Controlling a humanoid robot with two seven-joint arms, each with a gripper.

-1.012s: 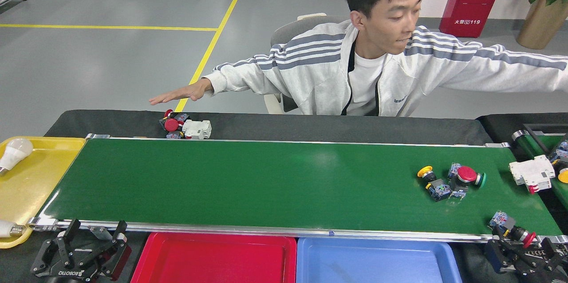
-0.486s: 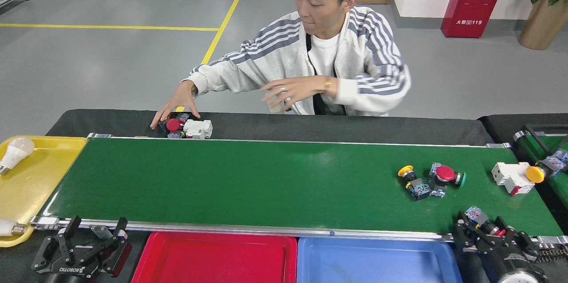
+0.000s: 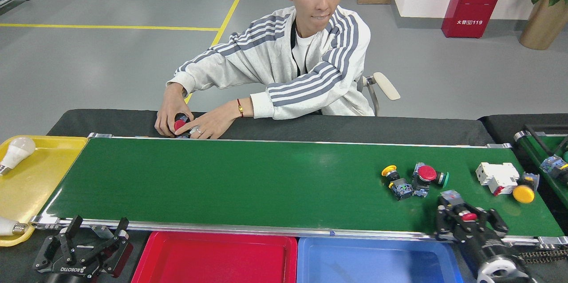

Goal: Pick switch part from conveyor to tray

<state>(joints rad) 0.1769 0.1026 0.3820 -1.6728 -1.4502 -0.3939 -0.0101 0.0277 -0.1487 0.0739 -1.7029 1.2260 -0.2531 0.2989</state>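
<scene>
Right gripper [image 3: 461, 217]: closed on a red-capped switch part [image 3: 467, 216], now carried leftward along the conveyor [image 3: 248, 181] near edge, beside the blue tray [image 3: 377, 261]. Left gripper [image 3: 84, 247]: fingers spread wide, empty, unmoved beside the red tray [image 3: 213, 258].

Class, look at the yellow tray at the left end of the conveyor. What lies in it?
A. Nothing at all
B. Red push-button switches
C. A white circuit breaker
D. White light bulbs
D. The yellow tray holds two white light bulbs, one near its far end and one at its near edge.
</scene>
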